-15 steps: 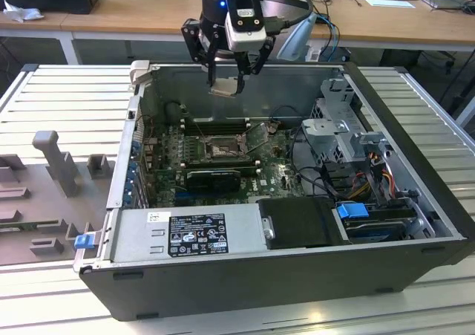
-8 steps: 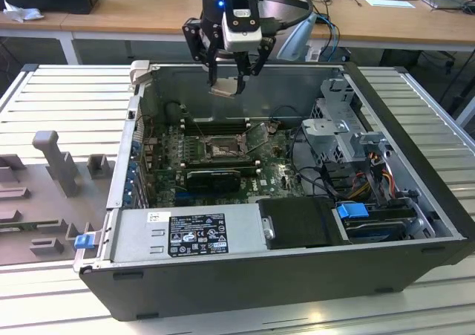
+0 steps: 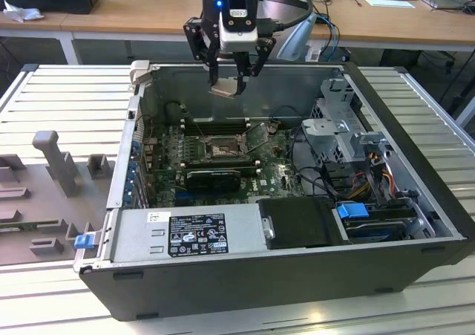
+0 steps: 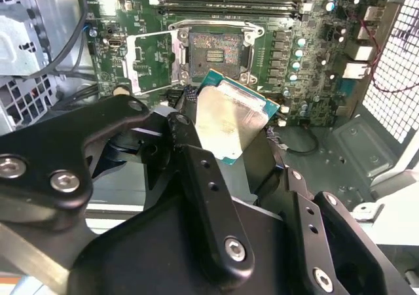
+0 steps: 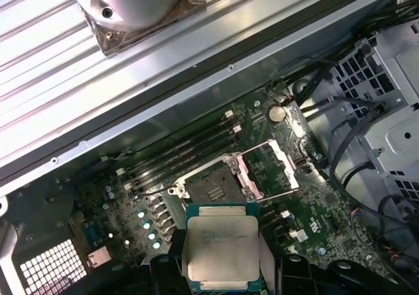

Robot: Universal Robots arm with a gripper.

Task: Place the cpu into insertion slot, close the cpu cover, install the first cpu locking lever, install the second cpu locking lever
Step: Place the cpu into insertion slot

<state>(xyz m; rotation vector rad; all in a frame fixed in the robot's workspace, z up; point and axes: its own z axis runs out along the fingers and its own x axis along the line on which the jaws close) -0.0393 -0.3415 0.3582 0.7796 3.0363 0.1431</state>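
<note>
Gripper (image 3: 227, 85): one, fingers closed on opposite edges of the cpu (image 5: 220, 249), hanging above the open computer case (image 3: 297, 283).
Cpu: one. Flat metal-topped chip, judged light, stiff, smooth and fragile underneath, so the edges are the proper hold.
Insertion slot (image 5: 211, 187): one, bare, lower down, apart from the chip.
Cpu cover (image 5: 275, 171): one, swung open beside the slot.

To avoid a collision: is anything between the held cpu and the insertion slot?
Nothing visible. The cpu cover stands swung open beside the insertion slot, whose centre lies bare; the gripper holds the cpu higher up.
</note>
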